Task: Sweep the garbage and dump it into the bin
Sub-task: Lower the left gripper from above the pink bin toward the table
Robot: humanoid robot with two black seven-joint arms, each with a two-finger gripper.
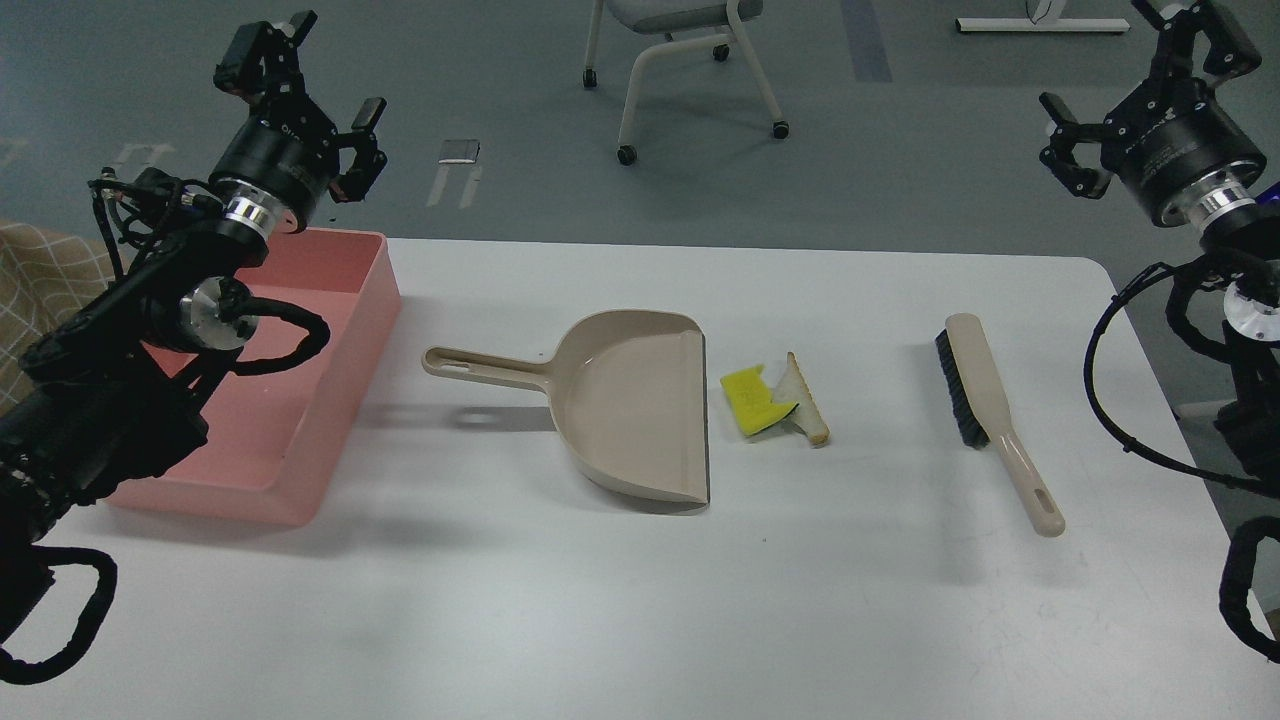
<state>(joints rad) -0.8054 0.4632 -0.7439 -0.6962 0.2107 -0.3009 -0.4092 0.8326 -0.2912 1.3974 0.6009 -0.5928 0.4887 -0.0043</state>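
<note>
On the white counter (640, 600), nearest the viewer, the beige brush (992, 412) lies below the right tool (1140, 90), handle toward the near edge. The yellow sponge (752, 400) and bread slice (806, 398) touch each other, between the brush and the open mouth of the beige dustpan (630, 405). The pink bin (300, 380) sits directly beneath the left tool (305, 95). Both tools hang raised past the far counter edge, fingers spread wide, holding nothing. Beyond stands a chair (680, 60).
</note>
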